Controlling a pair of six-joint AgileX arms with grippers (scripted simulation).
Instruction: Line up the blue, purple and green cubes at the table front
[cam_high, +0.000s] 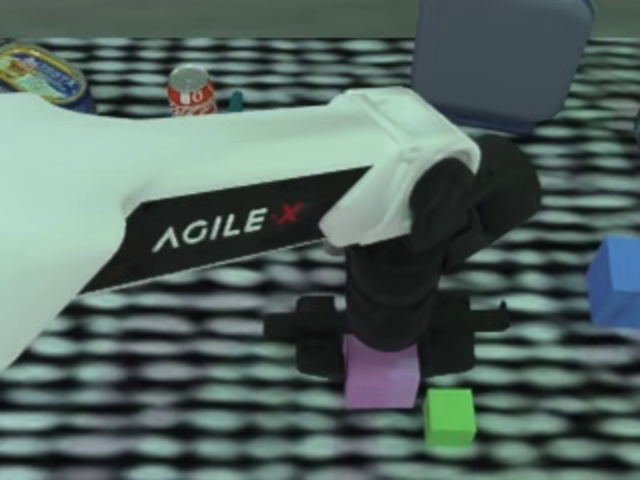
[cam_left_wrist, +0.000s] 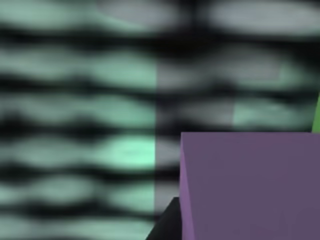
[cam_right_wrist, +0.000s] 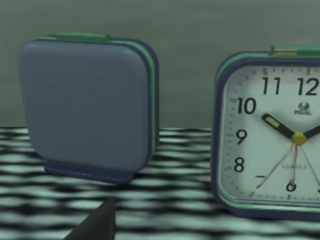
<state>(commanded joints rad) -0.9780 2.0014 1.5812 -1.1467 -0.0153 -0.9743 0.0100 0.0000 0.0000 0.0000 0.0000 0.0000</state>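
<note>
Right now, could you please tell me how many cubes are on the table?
3. The purple cube is held front centre in the left pincer, the green cube is just to its right, and the blue cube is at the right edge. The arm may hide others.

Lilac-purple cube (cam_high: 380, 378), bright green cube (cam_high: 449, 416), medium-blue cube (cam_high: 616, 282), black and mint wavy-striped table (cam_high: 150, 400), white-and-black left arm (cam_high: 200, 190), grey-blue, green-trimmed alarm clocks (cam_right_wrist: 90, 105).
</note>
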